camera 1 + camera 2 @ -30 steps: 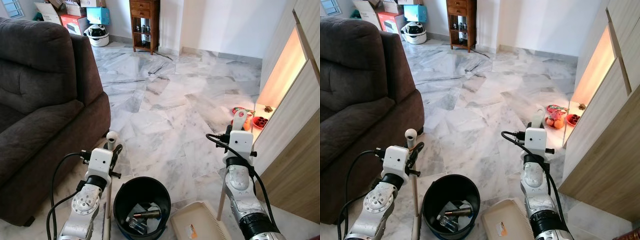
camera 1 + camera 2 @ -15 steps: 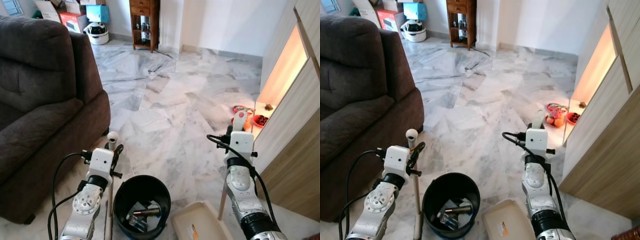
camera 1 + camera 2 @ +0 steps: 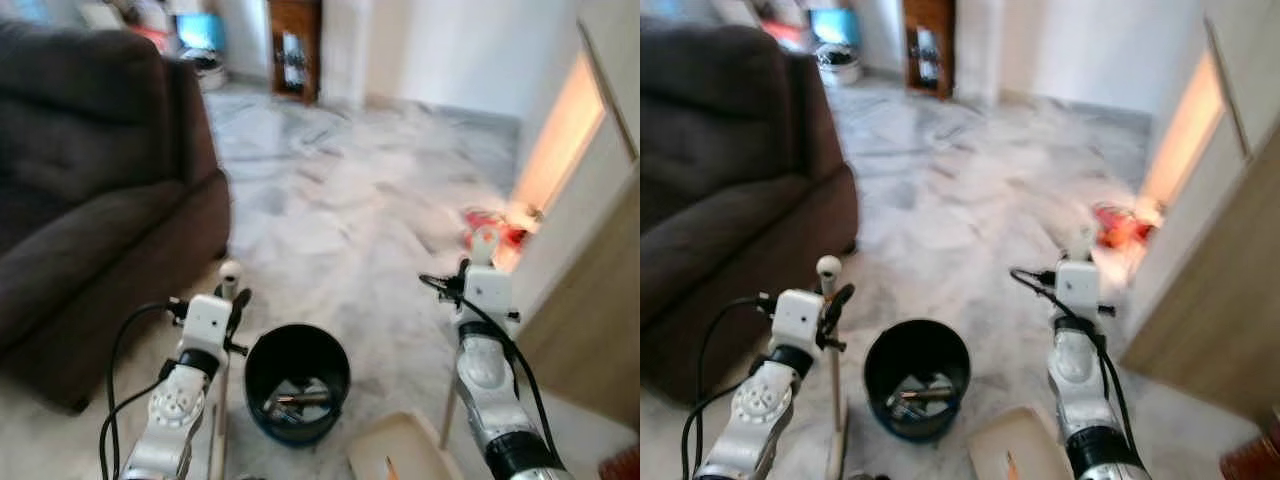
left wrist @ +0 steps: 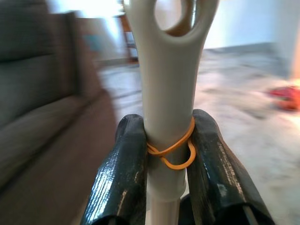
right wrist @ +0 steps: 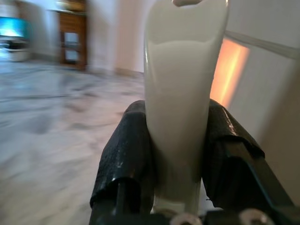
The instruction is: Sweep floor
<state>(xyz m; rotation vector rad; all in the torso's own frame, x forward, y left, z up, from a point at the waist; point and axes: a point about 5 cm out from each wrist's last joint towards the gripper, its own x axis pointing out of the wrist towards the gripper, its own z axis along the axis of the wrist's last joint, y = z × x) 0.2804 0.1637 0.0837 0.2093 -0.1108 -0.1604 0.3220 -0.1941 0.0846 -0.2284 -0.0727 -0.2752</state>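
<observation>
Home living room: sofa point(image 3: 90, 180), marble floor point(image 3: 350, 220)

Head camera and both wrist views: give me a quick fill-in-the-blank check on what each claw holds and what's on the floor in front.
1. The left claw is shut on a pale handle with an orange ______ looped round it.
2. The black bucket stands on the floor ______ the two arms.
3. The dark sofa lies on the robot's ______ side.
4. The right claw is ______ on a white handle.

Missing words: rubber band; between; left; shut
</observation>
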